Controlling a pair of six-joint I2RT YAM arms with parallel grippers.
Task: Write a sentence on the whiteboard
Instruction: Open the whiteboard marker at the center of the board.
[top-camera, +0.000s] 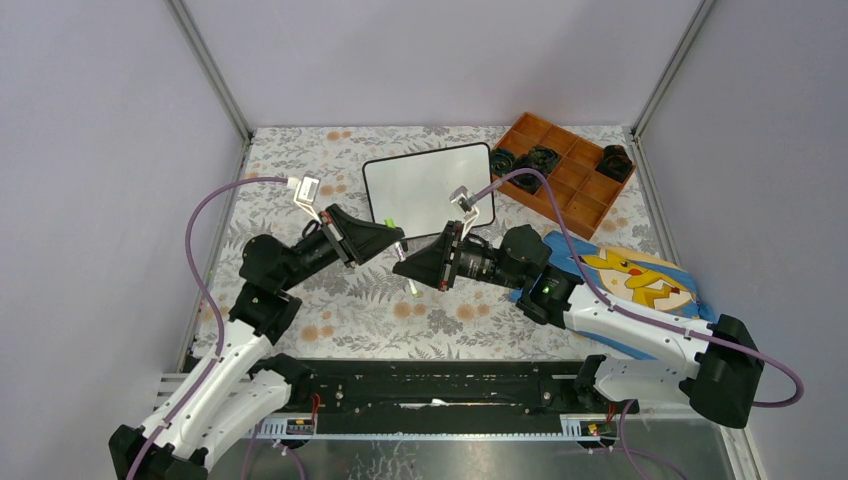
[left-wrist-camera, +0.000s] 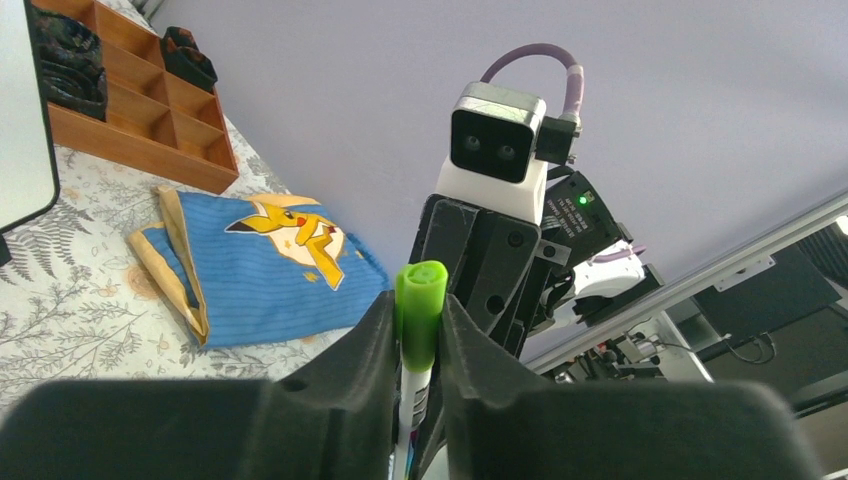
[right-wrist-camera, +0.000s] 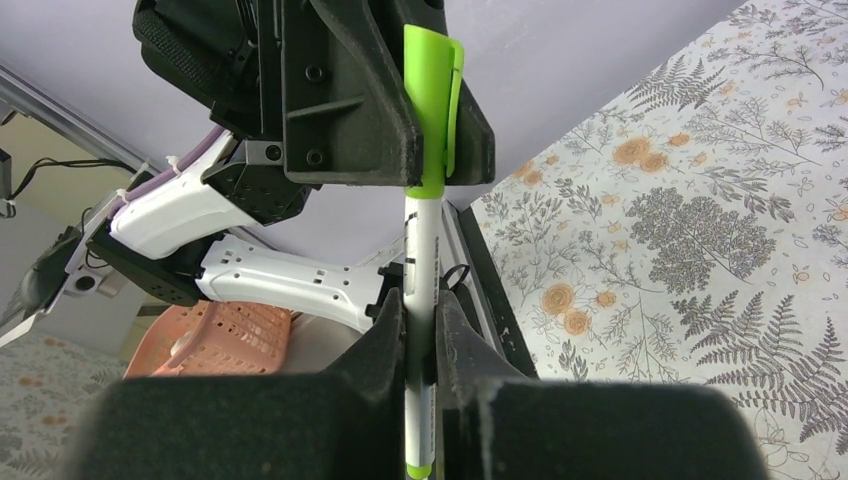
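The whiteboard (top-camera: 425, 185) lies flat at the back middle of the flowered table, its corner also at the left edge of the left wrist view (left-wrist-camera: 20, 110). Its face looks blank; no sentence is in view. In front of it the two grippers meet tip to tip over a marker (top-camera: 412, 287). My left gripper (left-wrist-camera: 418, 320) is shut on the marker's green cap (left-wrist-camera: 420, 300). My right gripper (right-wrist-camera: 420, 325) is shut on the white barrel (right-wrist-camera: 418, 250), and the capped end (right-wrist-camera: 430, 100) sits between the left fingers (right-wrist-camera: 350, 110) above it.
A wooden compartment tray (top-camera: 565, 175) with several dark items stands at the back right. A blue Pikachu cloth (top-camera: 630, 280) lies on the right, under the right arm. A pink basket (right-wrist-camera: 220, 340) shows off the table. Metal frame posts rise at the back corners.
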